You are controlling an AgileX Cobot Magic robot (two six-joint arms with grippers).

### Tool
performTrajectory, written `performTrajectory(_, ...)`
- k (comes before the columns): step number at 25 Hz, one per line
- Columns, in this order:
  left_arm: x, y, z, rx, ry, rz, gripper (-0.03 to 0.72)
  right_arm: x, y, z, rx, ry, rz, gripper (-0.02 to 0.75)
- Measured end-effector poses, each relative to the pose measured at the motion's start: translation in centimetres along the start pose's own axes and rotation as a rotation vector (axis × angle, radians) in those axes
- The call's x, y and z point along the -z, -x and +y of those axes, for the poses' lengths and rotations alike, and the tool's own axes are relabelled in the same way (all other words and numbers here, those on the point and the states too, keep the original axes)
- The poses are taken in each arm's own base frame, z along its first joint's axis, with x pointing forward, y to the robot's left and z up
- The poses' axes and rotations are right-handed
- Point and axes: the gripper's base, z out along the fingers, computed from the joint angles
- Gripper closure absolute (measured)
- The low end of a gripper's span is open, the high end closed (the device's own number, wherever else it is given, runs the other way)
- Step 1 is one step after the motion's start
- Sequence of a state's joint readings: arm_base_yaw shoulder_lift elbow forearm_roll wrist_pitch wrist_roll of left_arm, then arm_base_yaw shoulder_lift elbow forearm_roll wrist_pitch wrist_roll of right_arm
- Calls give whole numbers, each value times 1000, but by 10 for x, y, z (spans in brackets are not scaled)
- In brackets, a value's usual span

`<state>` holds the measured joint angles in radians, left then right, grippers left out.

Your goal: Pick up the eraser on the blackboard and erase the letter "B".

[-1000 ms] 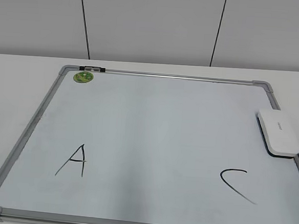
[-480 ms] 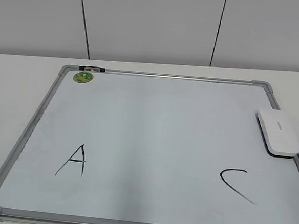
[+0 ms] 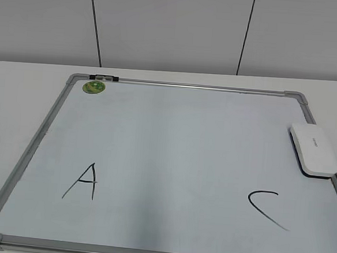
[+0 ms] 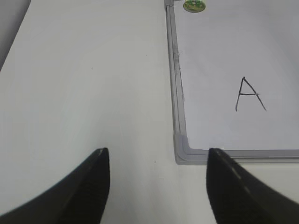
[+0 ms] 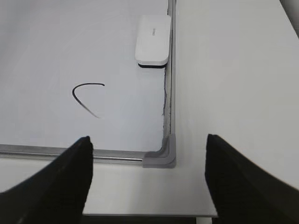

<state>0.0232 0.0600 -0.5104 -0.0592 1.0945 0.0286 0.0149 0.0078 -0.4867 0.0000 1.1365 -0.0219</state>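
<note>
The whiteboard (image 3: 176, 104) is a white board with a grey frame, lying flat on the table. The white eraser (image 3: 313, 149) rests on its right edge; it also shows in the right wrist view (image 5: 153, 41). A black "A" (image 3: 82, 181) stands at the lower left and a black "C" (image 3: 267, 207) at the lower right. No letter "B" shows between them. My left gripper (image 4: 156, 161) is open and empty over the table by the board's near left corner (image 4: 184, 151). My right gripper (image 5: 148, 149) is open and empty near the board's near right corner (image 5: 163, 156). Neither gripper shows in the exterior view.
A green round sticker (image 3: 94, 87) sits at the board's far left corner, next to a small black clip (image 3: 104, 77) on the frame. The table's front edge (image 5: 140, 215) lies just below my right gripper. A grey panelled wall stands behind the table.
</note>
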Motion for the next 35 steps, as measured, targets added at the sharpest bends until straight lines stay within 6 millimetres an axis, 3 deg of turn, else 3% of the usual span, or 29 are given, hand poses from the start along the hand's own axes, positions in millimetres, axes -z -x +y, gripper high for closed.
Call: performTrajectory(35,7,-5,0,-16,-19,-44,215,3,-2,0,-1,-2,-22,184)
